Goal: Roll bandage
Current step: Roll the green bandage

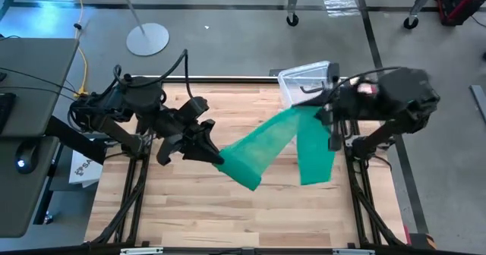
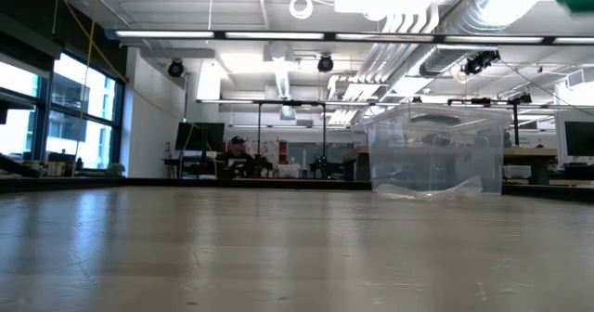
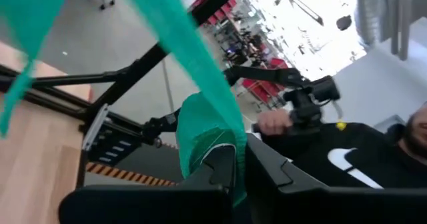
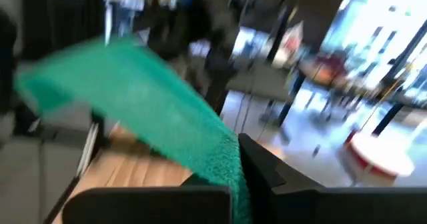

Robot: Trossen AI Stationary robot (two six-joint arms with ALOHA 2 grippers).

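Though unrolled, green bandage (image 1: 266, 145) aloft

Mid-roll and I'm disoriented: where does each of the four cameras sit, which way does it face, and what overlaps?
High: overhead, facing down; both arms, left gripper and right gripper holding the bandage above the table.
Low: tabletop height, facing the room; clear plastic box, no arm.
Left wrist: past its fingers, shut on the bandage; a person behind.
Right wrist: past its fingers, bandage draped.
Shared: the bandage in every view; the box in high and low.
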